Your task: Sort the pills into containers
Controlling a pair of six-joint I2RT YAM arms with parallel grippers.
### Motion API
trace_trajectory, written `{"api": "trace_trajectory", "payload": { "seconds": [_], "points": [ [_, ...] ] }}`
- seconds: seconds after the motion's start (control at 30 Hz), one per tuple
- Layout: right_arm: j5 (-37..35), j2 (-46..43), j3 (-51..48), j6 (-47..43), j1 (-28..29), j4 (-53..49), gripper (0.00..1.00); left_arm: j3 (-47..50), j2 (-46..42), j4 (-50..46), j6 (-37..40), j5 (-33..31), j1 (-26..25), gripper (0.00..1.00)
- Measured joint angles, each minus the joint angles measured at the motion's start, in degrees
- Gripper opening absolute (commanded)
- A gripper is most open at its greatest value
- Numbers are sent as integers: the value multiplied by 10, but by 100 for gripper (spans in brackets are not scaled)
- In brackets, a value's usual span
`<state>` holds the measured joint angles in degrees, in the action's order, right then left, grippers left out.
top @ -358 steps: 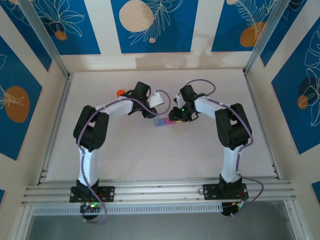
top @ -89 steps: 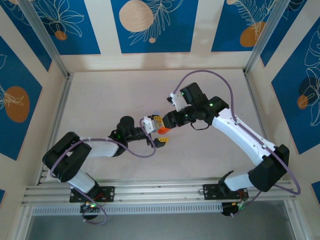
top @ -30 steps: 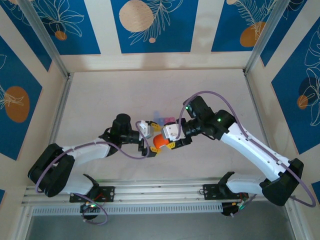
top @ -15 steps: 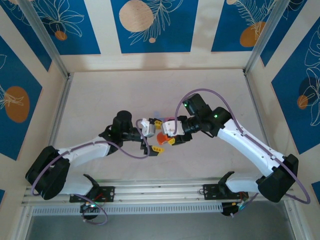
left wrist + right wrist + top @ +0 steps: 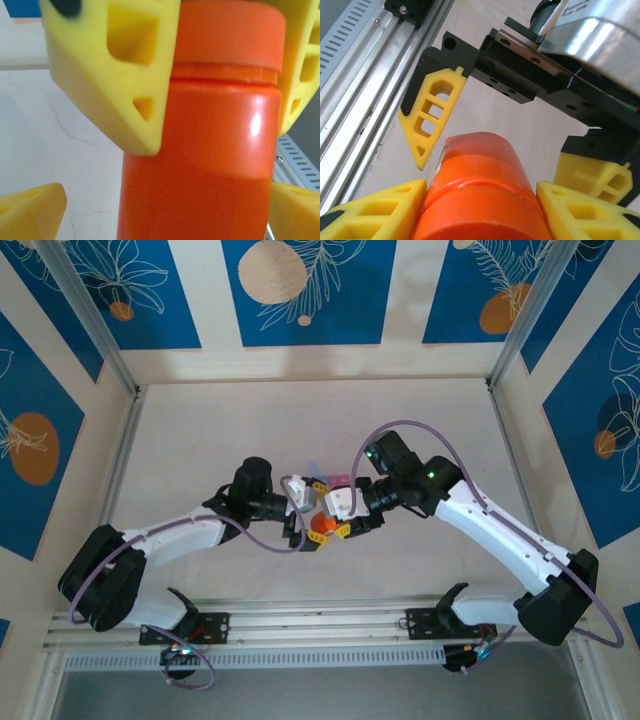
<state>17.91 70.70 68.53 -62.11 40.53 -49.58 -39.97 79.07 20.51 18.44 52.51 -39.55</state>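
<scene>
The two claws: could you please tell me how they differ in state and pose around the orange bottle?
The right claw is shut on the orange bottle near its cap; the left claw is open, fingers flanking the bottle's body. The right claw points in from the cap end, the left claw from the base end. Both have yellow fingers.

Top view is bright and evenly lit from overhead, sharp across the frame, with only soft, faint shadows under the arms on the table (image 5: 250, 430). Left wrist view: the orange bottle (image 5: 200, 170) sits so close to the lens that it reads soft, with a vertical glare streak on its side and a darker band lower down. Right wrist view: the bottle's near end is blurred, the silver housing (image 5: 600, 30) at top right is blown out by glare, and the rail (image 5: 365, 75) at left holds fair focus.
</scene>
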Motion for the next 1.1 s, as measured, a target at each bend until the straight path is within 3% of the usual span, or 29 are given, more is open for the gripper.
{"api": "trace_trajectory", "payload": {
  "seconds": [0.37,0.67,1.1],
  "points": [
    [-13,-5,0,0,-1,6,32,-15,9,-42,25,19,-1,81],
    [-10,-5,0,0,0,2,32,-20,9,-62,45,23,-2,60],
    [-8,-5,0,0,0,0,32,-21,9,-67,51,25,-3,44]
  ]
}}
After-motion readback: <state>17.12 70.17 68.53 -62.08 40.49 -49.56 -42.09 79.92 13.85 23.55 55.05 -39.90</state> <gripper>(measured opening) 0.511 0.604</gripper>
